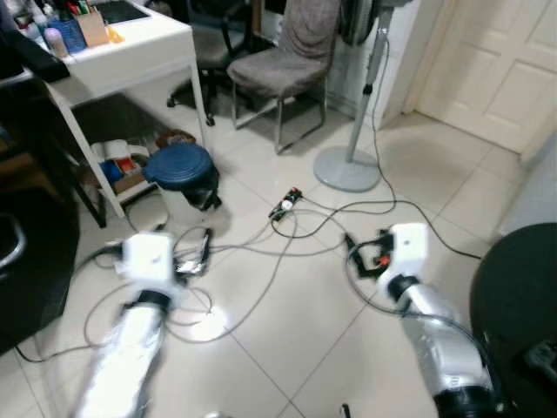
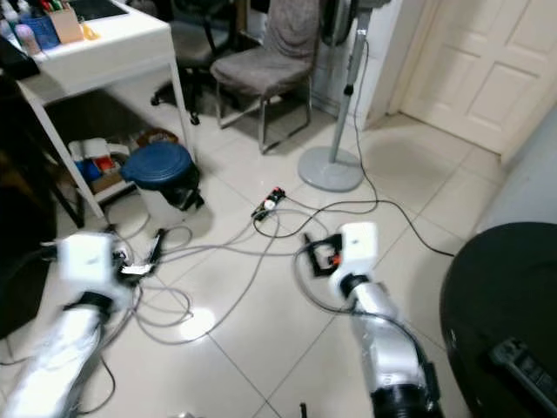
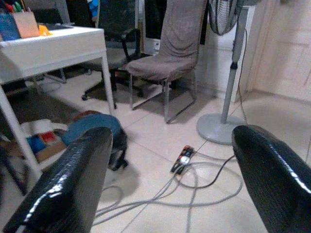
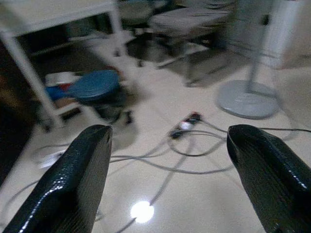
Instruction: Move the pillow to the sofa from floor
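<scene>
The floor (image 1: 287, 322) is pale cream glossy tile, crossed by grey cables (image 1: 261, 252), and the table (image 1: 130, 52) is white beside a bin with a dark blue lid (image 1: 180, 165). The chair (image 1: 287, 61) wears a grey-brown cover, the fan (image 1: 348, 165) has a light grey base, and the door (image 1: 496, 61) is white. Both arms are silver with white wrist housings, and each pincer has glossy black fingers (image 3: 73, 189).

Glossy pale floor tiles (image 1: 287, 331) mirror a lamp in the lower middle, the chair (image 1: 291, 52) at top centre wears matt grey cloth on shiny metal legs, and both wrist views show textured, glossy black fingers (image 3: 73, 189).
</scene>
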